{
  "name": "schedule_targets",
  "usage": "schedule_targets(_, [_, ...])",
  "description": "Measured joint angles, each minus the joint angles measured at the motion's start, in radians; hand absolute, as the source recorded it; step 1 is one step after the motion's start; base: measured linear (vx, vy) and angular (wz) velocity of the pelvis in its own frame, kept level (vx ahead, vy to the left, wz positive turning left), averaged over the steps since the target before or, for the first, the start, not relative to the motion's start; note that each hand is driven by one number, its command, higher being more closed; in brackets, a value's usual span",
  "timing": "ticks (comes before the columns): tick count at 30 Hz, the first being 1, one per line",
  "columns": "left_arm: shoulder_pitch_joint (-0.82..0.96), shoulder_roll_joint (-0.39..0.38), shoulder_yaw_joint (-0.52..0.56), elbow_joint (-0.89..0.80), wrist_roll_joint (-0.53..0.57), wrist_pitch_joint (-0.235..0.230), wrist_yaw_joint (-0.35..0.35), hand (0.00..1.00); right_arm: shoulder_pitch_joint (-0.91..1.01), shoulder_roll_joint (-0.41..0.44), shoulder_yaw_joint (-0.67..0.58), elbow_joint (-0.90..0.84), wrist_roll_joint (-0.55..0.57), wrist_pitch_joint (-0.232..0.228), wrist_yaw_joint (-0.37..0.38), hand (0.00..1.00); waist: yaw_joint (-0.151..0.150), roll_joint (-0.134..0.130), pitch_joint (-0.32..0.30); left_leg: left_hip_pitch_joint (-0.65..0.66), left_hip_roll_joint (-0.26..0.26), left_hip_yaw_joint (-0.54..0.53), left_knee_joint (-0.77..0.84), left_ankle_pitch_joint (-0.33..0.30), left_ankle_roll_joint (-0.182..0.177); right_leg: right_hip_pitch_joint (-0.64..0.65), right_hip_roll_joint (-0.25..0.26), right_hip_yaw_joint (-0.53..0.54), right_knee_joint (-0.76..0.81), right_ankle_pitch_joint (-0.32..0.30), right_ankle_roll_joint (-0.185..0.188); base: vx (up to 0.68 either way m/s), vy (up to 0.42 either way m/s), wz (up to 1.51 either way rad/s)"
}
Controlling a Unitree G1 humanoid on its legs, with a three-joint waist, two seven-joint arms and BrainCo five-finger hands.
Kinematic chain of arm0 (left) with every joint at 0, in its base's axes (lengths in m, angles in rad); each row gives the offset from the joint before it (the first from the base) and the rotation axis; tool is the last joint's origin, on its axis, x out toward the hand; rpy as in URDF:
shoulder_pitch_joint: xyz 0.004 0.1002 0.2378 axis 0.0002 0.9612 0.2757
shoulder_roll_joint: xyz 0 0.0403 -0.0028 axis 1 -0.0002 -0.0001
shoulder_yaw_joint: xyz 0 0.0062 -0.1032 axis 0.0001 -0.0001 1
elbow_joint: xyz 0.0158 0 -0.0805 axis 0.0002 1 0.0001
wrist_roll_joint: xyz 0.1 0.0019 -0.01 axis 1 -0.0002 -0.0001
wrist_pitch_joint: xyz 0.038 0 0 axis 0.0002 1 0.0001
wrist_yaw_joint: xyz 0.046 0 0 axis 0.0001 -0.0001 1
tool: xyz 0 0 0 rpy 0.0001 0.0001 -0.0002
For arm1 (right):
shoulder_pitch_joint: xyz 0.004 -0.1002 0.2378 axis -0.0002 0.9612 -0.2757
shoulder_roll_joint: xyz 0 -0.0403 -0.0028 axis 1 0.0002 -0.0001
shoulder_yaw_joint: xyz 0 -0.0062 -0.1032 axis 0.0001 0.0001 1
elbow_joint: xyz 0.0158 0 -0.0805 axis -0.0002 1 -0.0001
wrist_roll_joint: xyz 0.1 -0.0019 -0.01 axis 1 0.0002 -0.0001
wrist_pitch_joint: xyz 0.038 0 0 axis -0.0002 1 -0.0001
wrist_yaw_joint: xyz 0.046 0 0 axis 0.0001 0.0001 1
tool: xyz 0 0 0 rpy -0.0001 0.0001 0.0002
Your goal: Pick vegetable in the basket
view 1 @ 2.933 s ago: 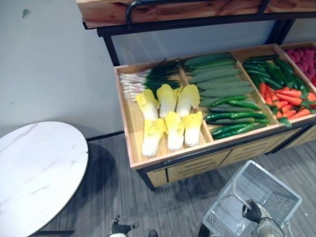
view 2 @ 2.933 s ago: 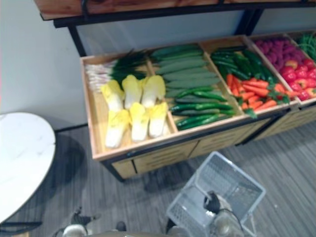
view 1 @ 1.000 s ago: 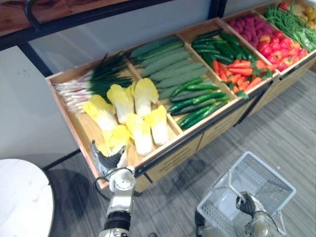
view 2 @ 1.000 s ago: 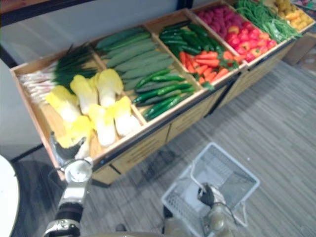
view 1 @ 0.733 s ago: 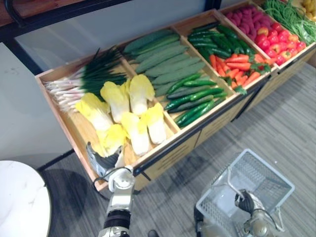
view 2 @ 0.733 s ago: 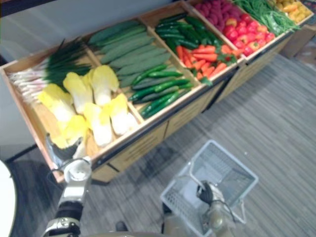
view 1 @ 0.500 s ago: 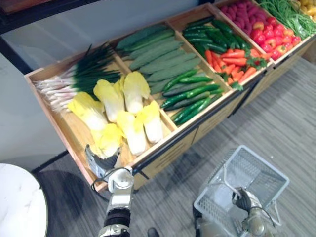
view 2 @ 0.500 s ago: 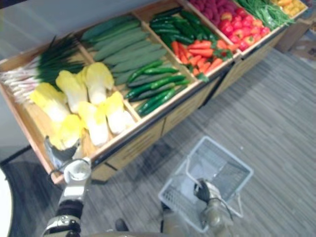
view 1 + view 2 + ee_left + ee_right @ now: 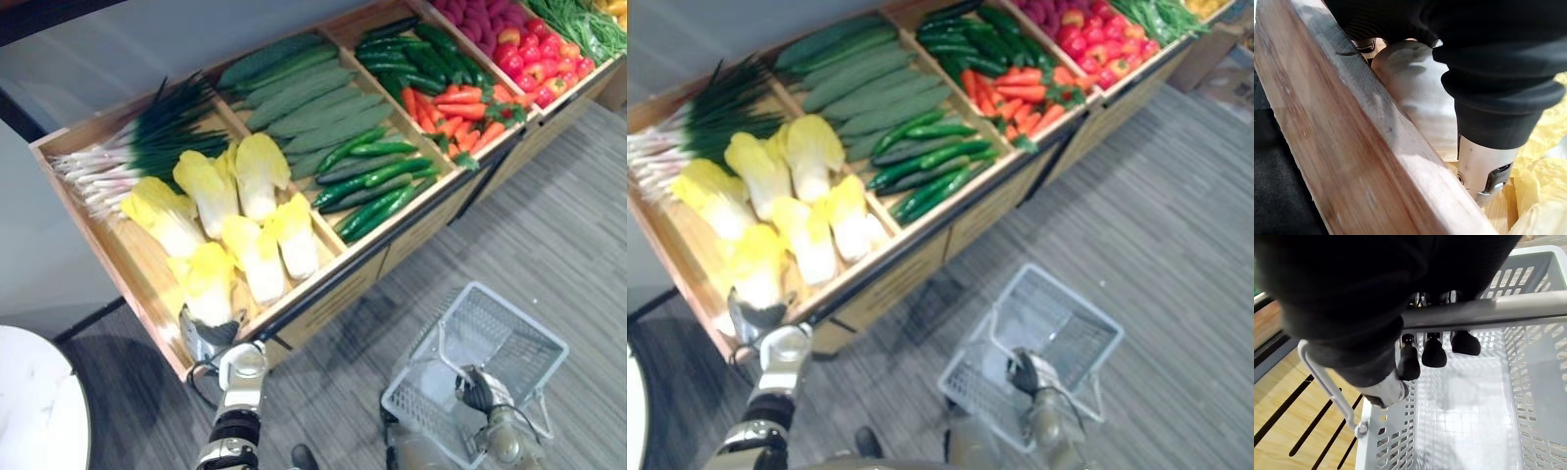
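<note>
- Six pale yellow napa cabbages (image 9: 257,176) lie in the leftmost compartment of a wooden produce stand (image 9: 323,286), with spring onions (image 9: 137,147) behind them.
- The next compartment holds green cucumbers (image 9: 304,103), and the one beyond it holds carrots (image 9: 456,108).
- The left hand (image 9: 210,338) is at the stand's front left corner, reaching over the front rail (image 9: 1342,147) onto the white stalk end of the front cabbage (image 9: 208,284), which lies in its compartment.
- In the left wrist view the dark cover lies across that stalk and one silver finger rests against it. The fingers are not closed round it.
- The right hand (image 9: 477,390) has its fingers curled round the handle (image 9: 1488,312) of a white plastic basket (image 9: 547,345).
- The basket is over the grey floor (image 9: 568,225) in front of the stand, well apart from the cabbages.
</note>
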Motion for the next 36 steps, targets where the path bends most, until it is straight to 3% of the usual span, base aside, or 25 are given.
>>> schedule_targets(13, [-0.073,0.049,0.086,0.129,-0.002,0.002,0.009,0.0,-0.034,-0.055,0.048,-0.001,0.002,-0.019,0.001,1.0,0.0,0.017,0.011,-0.019,-0.001,0.034,-0.003,-0.002,0.0,-0.038,0.011,0.043,-0.018,0.02,0.0,-0.02,-0.049,-0.1])
schedule_targets(28, [-0.155,0.138,0.137,0.241,-0.043,0.008,-0.044,0.0,-0.05,-0.074,0.076,-0.046,0.02,-0.03,0.046,1.0,-0.002,0.006,0.018,-0.056,0.017,0.057,-0.017,0.022,-0.02,-0.085,0.033,0.065,-0.034,0.034,0.012,-0.03,-0.076,-0.05])
schedule_targets(29, [-0.155,0.139,0.136,0.24,-0.043,0.007,-0.047,1.0,-0.049,-0.074,0.076,-0.046,0.02,-0.03,0.046,1.0,-0.003,0.006,0.018,-0.055,0.017,0.054,-0.02,0.027,-0.022,-0.085,0.033,0.062,-0.034,0.035,0.013,0.0,-0.052,0.05])
schedule_targets(36, [-0.153,0.138,0.115,0.24,-0.043,0.002,-0.052,1.0,-0.045,-0.071,0.078,-0.046,0.02,-0.029,0.047,1.0,-0.016,0.008,0.015,-0.039,0.012,0.034,-0.027,0.035,-0.011,-0.06,0.027,0.043,-0.034,0.036,0.012,0.0,-0.027,0.09])
